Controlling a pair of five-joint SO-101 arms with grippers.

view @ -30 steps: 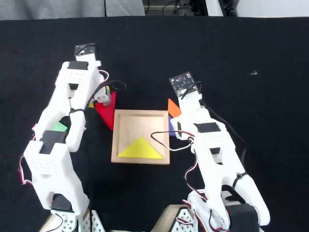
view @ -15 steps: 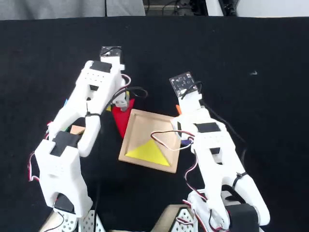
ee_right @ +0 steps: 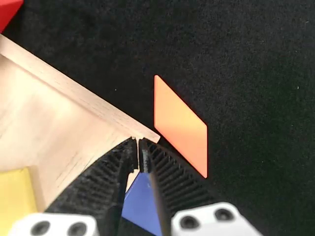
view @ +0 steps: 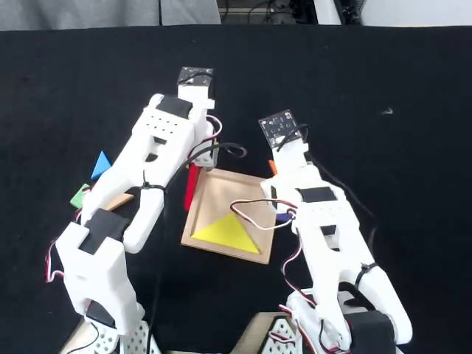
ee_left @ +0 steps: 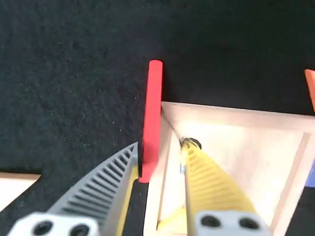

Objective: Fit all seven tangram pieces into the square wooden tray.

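The square wooden tray [view: 225, 175] lies skewed on the black table with a yellow triangle [view: 227, 230] flat inside it. A red triangle [ee_left: 154, 113] stands on edge against the outside of the tray's left wall. My left gripper [ee_left: 160, 145] straddles both, its grey finger outside the red triangle and its yellow finger inside the tray, part open. My right gripper [ee_right: 139, 142] is shut, with its tips at the tray's [ee_right: 74, 132] far right corner. An orange parallelogram [ee_right: 179, 125] and a blue piece [ee_right: 142, 201] lie just beside it.
To the left of the left arm lie a small blue triangle [view: 101, 164], a green piece [view: 80, 197] and a tan piece [view: 118, 200]. Black cloth stretches free to the far side and right. Both arm bases stand at the near edge.
The left arm swung right toward the tray. The tray was pushed and turned clockwise. The red triangle went from lying flat beside the tray to standing on edge against its wall. The right arm stayed put.
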